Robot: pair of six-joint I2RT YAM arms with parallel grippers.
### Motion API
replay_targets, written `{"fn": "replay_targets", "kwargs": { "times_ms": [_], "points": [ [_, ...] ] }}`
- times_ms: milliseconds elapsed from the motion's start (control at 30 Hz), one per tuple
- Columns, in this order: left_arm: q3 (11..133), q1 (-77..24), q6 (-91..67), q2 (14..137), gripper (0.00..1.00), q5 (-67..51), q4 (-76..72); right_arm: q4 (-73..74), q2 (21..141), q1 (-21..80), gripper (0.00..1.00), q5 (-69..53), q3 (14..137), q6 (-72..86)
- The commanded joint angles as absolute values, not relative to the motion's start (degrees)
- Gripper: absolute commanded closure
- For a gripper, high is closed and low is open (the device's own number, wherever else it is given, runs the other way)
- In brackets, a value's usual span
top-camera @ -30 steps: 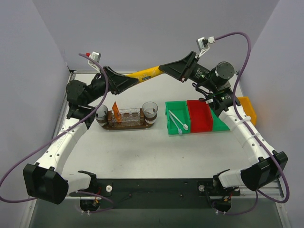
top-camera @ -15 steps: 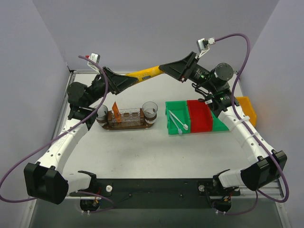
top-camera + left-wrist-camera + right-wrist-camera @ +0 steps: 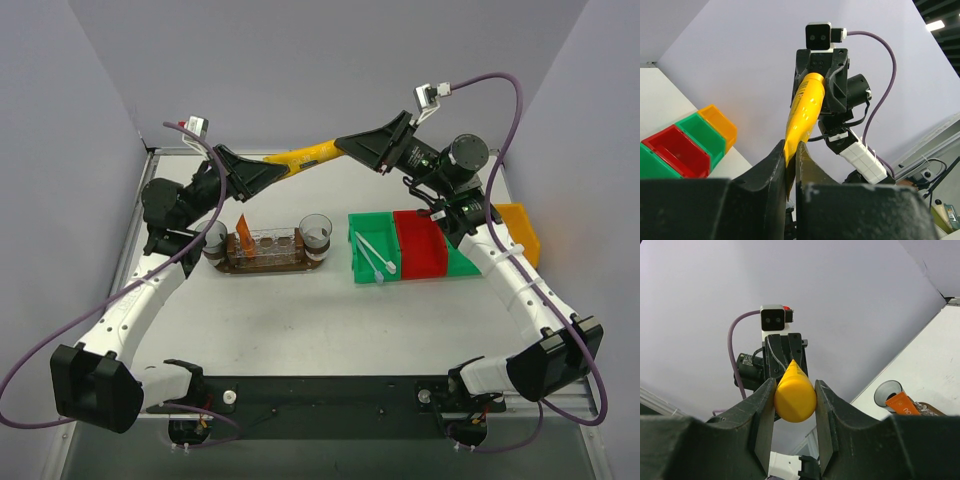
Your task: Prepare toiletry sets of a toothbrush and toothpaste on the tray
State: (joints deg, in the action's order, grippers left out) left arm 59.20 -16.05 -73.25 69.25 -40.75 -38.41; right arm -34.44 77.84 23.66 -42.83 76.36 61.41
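- Top external view: the tray (image 3: pixel 270 270) lies left of centre on the table, a clear cup (image 3: pixel 213 237) at its left end and another at its right.
  - One orange toothpaste tube (image 3: pixel 243 237) stands on the tray beside the left cup.
  - No toothbrush appears to be on the tray, though its middle is too small to read.
  - Two white toothbrushes (image 3: pixel 372 258) lie in the green bin (image 3: pixel 355 240), well apart from the tray.
  - The left gripper (image 3: pixel 285 168) and right gripper (image 3: pixel 340 148) meet high over the table's far side, a yellow tube (image 3: pixel 310 155) spanning between them.
- Left wrist view: the left gripper (image 3: pixel 791 150) has its jaws nearly pressed together, pinching the flat end of the yellow tube (image 3: pixel 807 100).
- Right wrist view: the right gripper (image 3: pixel 794 385) has its jaws part-spread, clamped on the round end of the yellow tube (image 3: pixel 795 400). The orange toothpaste tube (image 3: pixel 904 404) shows below.
- Status, judged: no set looks complete. One paste is placed, and both brushes remain to be moved to the tray.
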Motion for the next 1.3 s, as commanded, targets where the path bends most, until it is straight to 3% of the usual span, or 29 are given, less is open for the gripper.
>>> {"fn": "replay_targets", "kwargs": {
  "times_ms": [0,67,200,233,267,433,567,733,933,1267],
  "points": [
    [59.9,-15.7,-72.0,67.6,0.9,-40.0,-39.6,-38.3,76.3,23.7,1.0,-42.8,76.7,59.9],
    [59.9,-15.6,-71.6,67.6,1.0,-40.1,-38.5,-36.4,76.0,23.7,0.98,-42.7,76.5,59.2],
    [59.3,-15.4,-71.1,67.3,1.0,-40.5,-38.1,-34.8,75.0,23.6,0.79,-41.1,73.9,57.5],
    [59.3,-15.3,-70.8,67.2,1.0,-40.5,-37.8,-34.5,74.4,23.5,0.69,-40.9,73.5,57.1],
    [59.4,-15.1,-70.1,67.1,1.0,-41.1,-36.2,-33.7,74.2,23.1,0.65,-40.5,73.0,56.9],
    [64.6,-14.1,-56.0,65.3,1.0,-42.2,-18.9,-28.8,70.9,20.8,0.52,-37.7,69.6,53.2],
    [69.2,-13.5,-43.4,64.0,1.0,-40.5,2.1,-19.8,67.4,18.7,0.5,-34.1,67.7,47.7],
    [71.0,-13.2,-34.6,64.1,1.0,-39.2,15.2,-16.9,64.7,13.9,0.47,-33.0,65.4,48.3],
    [78.4,-13.4,-19.1,68.2,1.0,-28.1,38.7,3.6,64.6,12.3,0.47,-26.3,72.0,35.0],
    [87.9,-22.6,-10.8,76.7,1.0,-8.5,53.8,10.0,63.3,12.1,0.48,-17.3,73.4,28.0]
  ]
}}
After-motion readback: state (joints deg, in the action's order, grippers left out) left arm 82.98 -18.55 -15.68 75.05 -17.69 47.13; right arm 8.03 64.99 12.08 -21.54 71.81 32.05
